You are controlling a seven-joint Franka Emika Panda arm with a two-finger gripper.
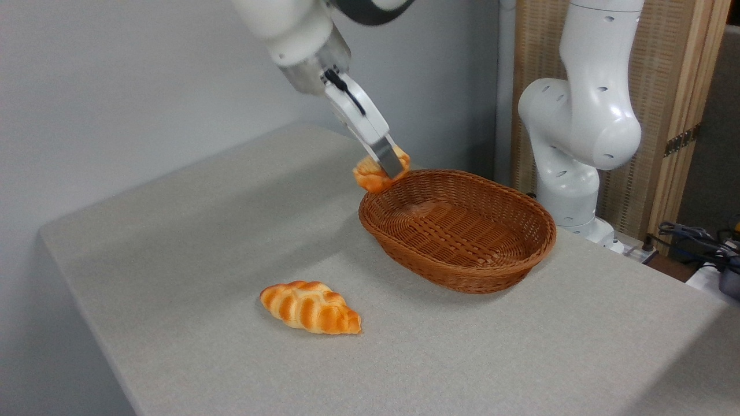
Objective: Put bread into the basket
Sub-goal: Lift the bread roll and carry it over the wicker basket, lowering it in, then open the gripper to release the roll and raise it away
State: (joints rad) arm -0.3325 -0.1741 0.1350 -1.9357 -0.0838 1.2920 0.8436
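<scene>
No text, label, brand, number or sign could be read anywhere in the view.

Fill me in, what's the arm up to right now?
The gripper is shut on the bread, a small bun held in the air at the far left rim of the basket. The basket is empty so far. A braided loaf lies untouched on the table in front.
</scene>
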